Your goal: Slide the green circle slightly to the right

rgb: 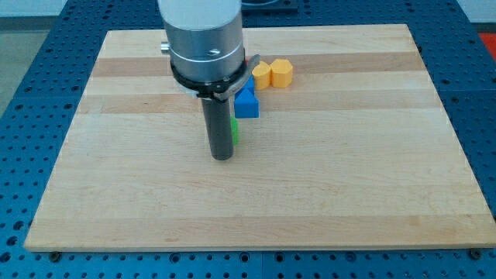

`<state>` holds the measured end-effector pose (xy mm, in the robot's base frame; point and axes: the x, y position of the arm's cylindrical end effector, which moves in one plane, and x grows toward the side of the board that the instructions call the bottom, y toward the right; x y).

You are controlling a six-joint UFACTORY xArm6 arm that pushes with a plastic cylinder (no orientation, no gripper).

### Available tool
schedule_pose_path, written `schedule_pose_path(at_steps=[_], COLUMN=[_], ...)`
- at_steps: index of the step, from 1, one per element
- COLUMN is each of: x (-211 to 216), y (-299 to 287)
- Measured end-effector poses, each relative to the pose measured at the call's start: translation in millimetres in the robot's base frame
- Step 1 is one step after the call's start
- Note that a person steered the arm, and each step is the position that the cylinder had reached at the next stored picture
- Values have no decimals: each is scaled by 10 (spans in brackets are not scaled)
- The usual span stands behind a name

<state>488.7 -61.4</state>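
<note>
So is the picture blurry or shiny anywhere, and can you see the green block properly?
Camera view: sharp and evenly lit, with soft shadows and no strong glare on the wooden board. My tip and rod hide most of the green block, so only a sliver shows.

My single camera looks down obliquely from beyond the view's bottom edge of the worktop point(325, 217), at moderate range, framing nearly the whole board.

Green block point(235, 129), shape hidden: only a sliver visible, near the board's middle, just below blue block.
</note>
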Motion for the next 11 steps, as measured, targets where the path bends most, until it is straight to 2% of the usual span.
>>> schedule_pose_path(at_steps=[2,5,11], x=[-186,-211,-77], y=[-336,32,275])
